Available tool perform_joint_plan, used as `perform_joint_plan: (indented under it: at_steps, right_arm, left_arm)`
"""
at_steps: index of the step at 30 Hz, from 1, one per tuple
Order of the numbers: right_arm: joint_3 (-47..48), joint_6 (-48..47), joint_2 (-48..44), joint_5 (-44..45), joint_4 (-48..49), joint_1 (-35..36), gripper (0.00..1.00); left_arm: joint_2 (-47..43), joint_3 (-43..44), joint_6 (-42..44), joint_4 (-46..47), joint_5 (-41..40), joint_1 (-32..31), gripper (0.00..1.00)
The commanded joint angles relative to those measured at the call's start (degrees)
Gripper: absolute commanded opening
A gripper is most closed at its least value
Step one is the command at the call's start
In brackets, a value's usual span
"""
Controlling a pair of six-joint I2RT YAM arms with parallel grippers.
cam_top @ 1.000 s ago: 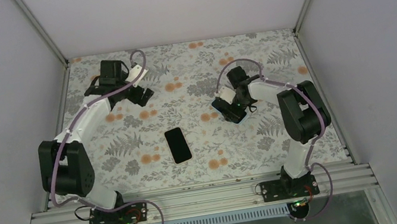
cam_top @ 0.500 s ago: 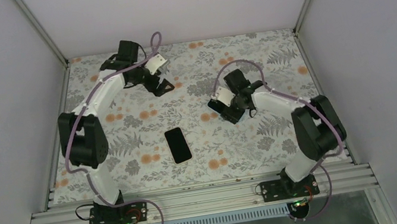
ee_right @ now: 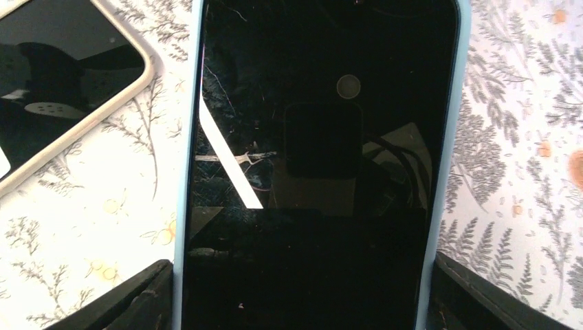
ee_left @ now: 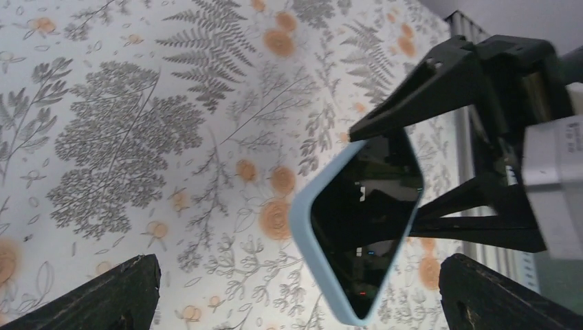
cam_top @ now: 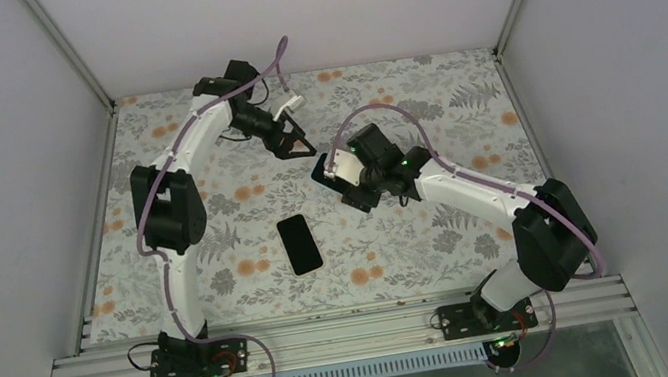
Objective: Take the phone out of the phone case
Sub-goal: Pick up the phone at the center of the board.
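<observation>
The right gripper [cam_top: 340, 175] clamps its fingers on the sides of the blue case [ee_left: 300, 214], phone [ee_left: 364, 220] inside, held above the table [cam_top: 392, 262]. The left gripper [cam_top: 294, 140], fingers spread wide, faces it close by. A second phone [cam_top: 299, 244] lies flat nearer the bases.

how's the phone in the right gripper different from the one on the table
The held phone is rimmed in light blue; the loose phone is rimmed in cream. The held phone is clamped in the right gripper above the table; the loose phone lies flat on it, untouched. Both have dark, unlit screens.
</observation>
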Motion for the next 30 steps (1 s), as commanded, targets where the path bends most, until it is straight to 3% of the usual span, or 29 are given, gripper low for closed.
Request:
perform_joint_plan:
  at_steps: [1, 12, 17, 22, 30]
  right_arm:
    - [3.1, 1.9, -0.2, 3.9, 5.8, 1.1, 0.68]
    - [6.6, 0.9, 0.3, 6.7, 6.5, 1.9, 0.7]
    - [6.6, 0.6, 1.3, 8.4, 8.2, 2.1, 0.7]
    - [6.4, 0.1, 1.6, 9.9, 10.0, 2.1, 0.71]
    - [5.8, -0.2, 1.6, 11.8, 12.2, 2.1, 0.7]
  left_arm:
    - [2.4, 3.0, 2.5, -7.4, 6.0, -0.3, 1.0]
    - [6.0, 4.1, 0.8, -7.4, 6.7, -0.5, 0.99]
    - [8.5, 9.0, 1.9, -12.1, 9.1, -1.6, 0.84]
    - [8.0, 8.6, 1.1, -12.1, 11.1, -2.2, 0.76]
    - [7.3, 6.6, 1.1, -12.2, 13.4, -2.5, 0.37]
